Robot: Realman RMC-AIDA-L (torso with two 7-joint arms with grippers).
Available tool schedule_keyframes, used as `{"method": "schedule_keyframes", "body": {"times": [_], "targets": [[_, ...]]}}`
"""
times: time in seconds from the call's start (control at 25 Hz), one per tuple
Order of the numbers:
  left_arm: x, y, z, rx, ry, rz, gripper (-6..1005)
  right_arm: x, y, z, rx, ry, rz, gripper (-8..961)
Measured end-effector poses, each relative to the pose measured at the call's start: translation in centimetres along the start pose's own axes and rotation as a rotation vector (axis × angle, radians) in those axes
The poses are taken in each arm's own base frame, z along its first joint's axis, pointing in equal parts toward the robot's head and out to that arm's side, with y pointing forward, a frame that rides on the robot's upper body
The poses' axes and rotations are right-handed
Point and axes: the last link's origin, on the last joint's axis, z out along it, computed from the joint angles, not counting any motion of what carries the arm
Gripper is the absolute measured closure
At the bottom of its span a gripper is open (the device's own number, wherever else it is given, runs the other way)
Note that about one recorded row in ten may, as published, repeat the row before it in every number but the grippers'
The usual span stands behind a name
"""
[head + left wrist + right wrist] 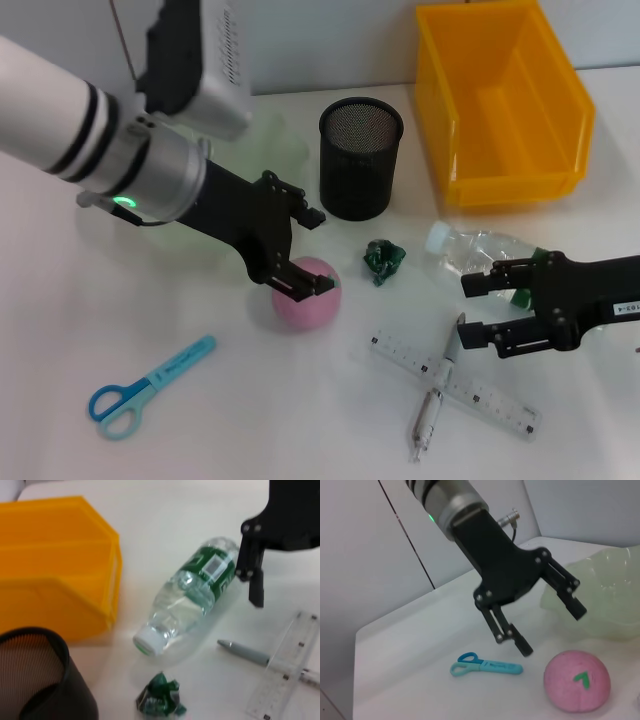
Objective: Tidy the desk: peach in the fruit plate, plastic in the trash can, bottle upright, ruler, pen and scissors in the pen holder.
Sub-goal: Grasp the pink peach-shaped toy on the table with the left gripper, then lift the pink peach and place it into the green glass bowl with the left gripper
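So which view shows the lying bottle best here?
The left wrist view: the bottle lies on its side in full, white cap, green label and clear body all visible. The head view shows its cap and much of the clear body, the label end partly hidden behind the right pincer. The right wrist view does not show it.

Head camera looks down over the whole desk (pixel 150 420). Left wrist camera sits close, facing the bottle (pixel 192 600) — right wrist camera faces the peach (pixel 577 681); both objects also appear in the head view.

bright even light, soft shadows, slight blur
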Motion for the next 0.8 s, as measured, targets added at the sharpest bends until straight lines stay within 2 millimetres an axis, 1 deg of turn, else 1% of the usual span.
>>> {"method": "schedule_keyframes", "body": {"times": [0.36,0.4,0.48,0.8], "targets": [[-0.6,0.9,2.6,-0.003,-0.096,-0.006,301,-0.1,-0.1,0.0,0.001,0.005,-0.007,178],[-0.6,0.9,2.6,-0.003,-0.096,-0.006,302,-0.1,-0.1,0.0,0.0,0.006,-0.008,178],[-1.0,1.0,3.4,0.007,-0.116,-0.012,306,-0.1,-0.1,0.0,0.0,0.006,-0.009,178],[-1.7,0.7,4.0,0.059,-0.129,-0.014,322,-0.2,0.0,0.1,-0.007,0.012,-0.011,178]]}}
